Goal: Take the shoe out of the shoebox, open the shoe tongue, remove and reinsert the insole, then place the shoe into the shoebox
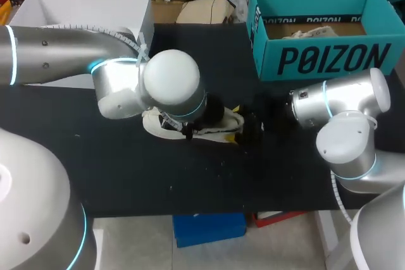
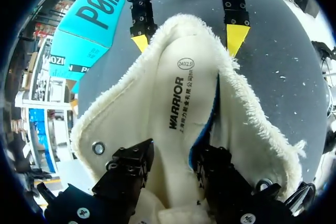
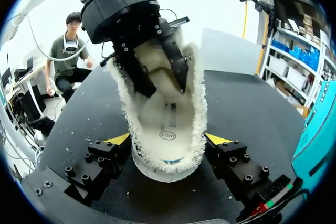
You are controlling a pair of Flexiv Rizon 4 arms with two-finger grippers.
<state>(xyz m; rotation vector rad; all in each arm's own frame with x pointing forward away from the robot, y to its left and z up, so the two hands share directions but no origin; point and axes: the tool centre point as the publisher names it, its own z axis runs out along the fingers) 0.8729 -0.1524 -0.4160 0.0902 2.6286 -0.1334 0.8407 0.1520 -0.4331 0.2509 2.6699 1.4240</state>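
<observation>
Lying on the one black table, one cream fleece-lined shoe sits near the middle, opening up, between the two arms. Count: one shoe, one insole, two boxes, two grippers. Right gripper is at the shoe's rounded end, spread wide, one yellow tip against each fluffy side, so it clamps the shoe. Left gripper comes down from above into the shoe's opening at the other end. Its fingers are in plain sight inside the shoe, part open. One white printed insole lies along the inside, one long edge lifted to show blue underneath. Two metal eyelets show on the shoe's flaps, one on each side of the left gripper. One teal cardboard shoebox stands open at the far right of the table, well apart from the shoe, with crumpled paper inside. One white open box is at the far left corner.
</observation>
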